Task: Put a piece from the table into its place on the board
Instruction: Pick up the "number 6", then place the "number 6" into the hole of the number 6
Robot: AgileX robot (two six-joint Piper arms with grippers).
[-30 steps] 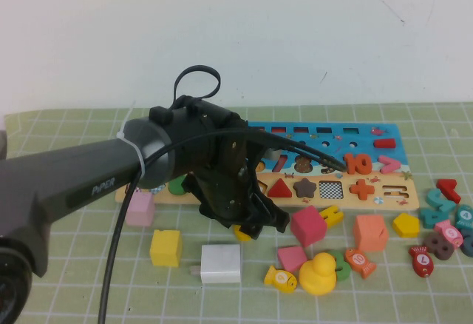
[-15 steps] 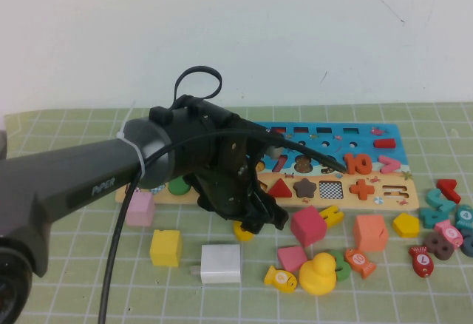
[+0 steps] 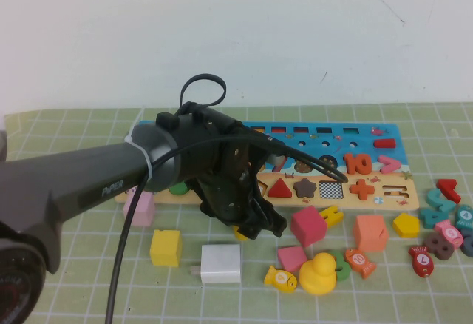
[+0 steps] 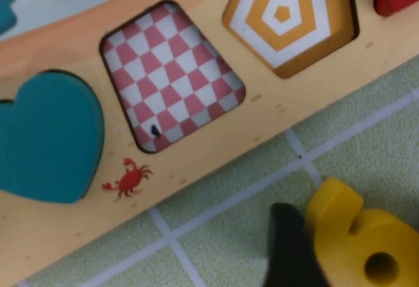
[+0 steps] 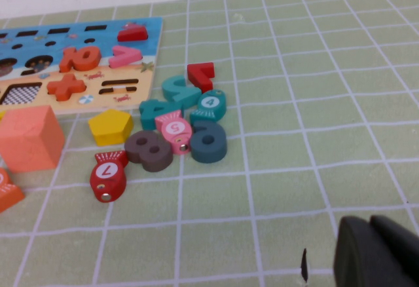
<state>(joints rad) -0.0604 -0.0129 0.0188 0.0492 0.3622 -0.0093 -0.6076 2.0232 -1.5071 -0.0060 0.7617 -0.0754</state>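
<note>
The left gripper (image 3: 260,224) hangs low over the table (image 3: 89,279) just off the board's (image 3: 384,198) near edge, fingers apart above the yellow 6 (image 4: 357,244), which lies on the mat. The right gripper (image 5: 383,254) sits near the table's right side, fingers together.

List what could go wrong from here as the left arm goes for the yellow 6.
1. The left gripper, jaws open, sits low over the yellow 6 with no finger against it; closing off-centre may push it away.
2. The board edge and pink cube are close, so they could be bumped.

The right gripper hangs above the mat, away from this.
</note>
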